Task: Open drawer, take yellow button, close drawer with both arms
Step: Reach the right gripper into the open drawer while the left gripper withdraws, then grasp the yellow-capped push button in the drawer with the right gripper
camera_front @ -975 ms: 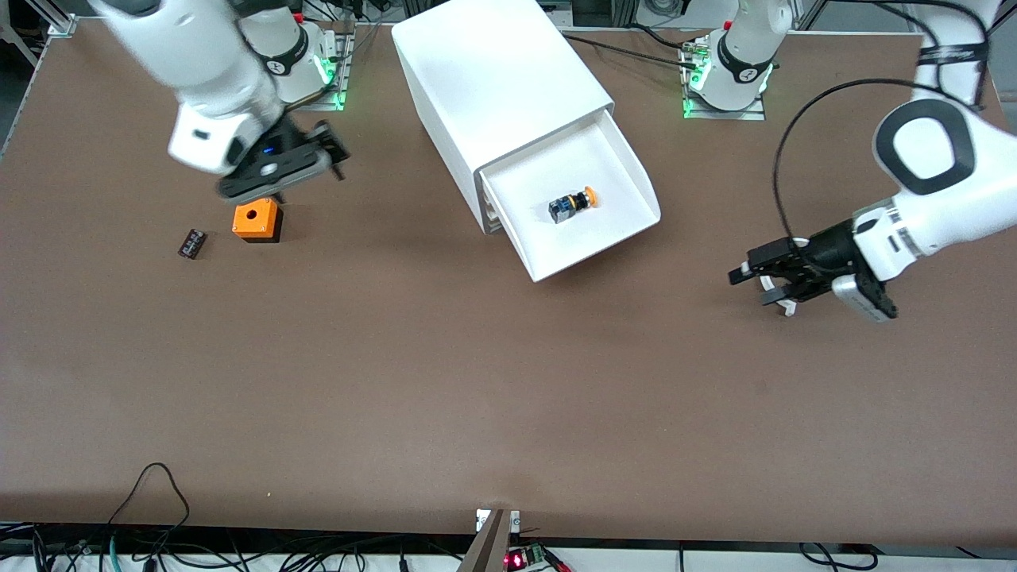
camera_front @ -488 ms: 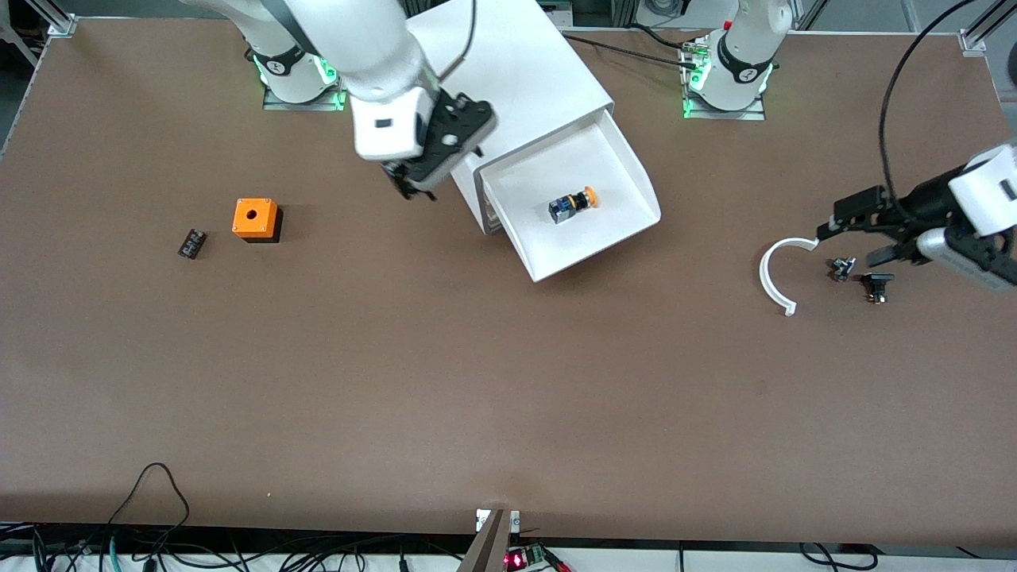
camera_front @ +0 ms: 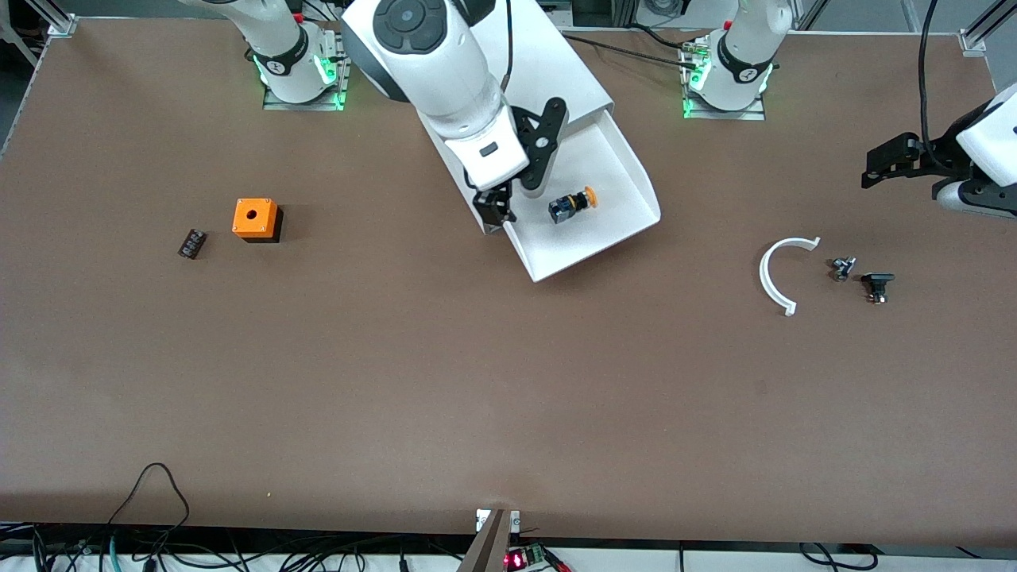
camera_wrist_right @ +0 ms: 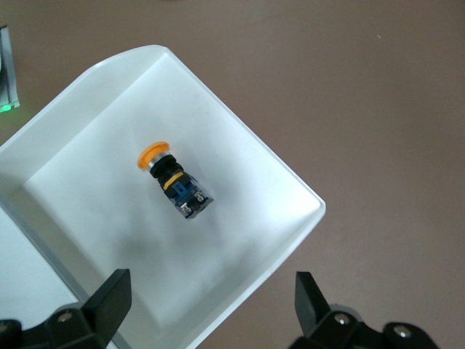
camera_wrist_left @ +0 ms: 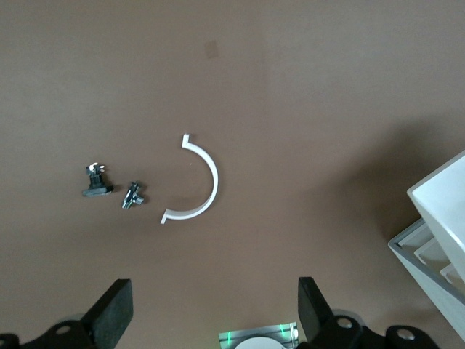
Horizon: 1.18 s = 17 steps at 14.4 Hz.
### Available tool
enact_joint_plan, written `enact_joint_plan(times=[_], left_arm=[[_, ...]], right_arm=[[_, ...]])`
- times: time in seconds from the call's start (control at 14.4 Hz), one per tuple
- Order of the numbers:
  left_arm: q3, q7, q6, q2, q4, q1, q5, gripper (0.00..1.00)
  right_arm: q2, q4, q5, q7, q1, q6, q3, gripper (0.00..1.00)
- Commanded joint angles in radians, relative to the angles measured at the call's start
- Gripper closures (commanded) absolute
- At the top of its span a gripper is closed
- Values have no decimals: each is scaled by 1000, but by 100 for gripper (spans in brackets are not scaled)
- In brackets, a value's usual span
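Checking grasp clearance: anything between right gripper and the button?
Nothing. Right wrist view shows only bare drawer floor between the open right gripper and the button.

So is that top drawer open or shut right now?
Open. The drawer sticks out of the cabinet, its inside showing, with the button lying on its side within.

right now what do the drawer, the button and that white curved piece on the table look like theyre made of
The drawer looks like thin matte white plastic: smooth one-piece walls, rounded corners. The button seems hard plastic, with a glossy orange cap on a black-and-blue body; small metal-looking screws show at its base in the right wrist view. The white curved piece looks like rigid plastic, thin and even, though the material stays uncertain.
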Motion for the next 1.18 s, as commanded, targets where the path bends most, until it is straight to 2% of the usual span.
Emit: enact_joint_plan(times=[0.0, 0.35, 0.7, 1.11], left_arm=[[11, -4, 36, 8, 3, -7, 29, 0], [9, -12, 181, 5, -49, -7, 26, 0], [9, -12, 211, 8, -54, -9, 18, 0], [9, -12, 224, 15, -48, -7, 18, 0]], right_arm=[[84, 117, -23, -113, 32, -29, 7, 0], [156, 128, -60, -178, 83, 11, 2, 0], [214, 128, -86, -202, 92, 86, -5, 0], [234, 119, -144, -205, 126, 75, -5, 0]])
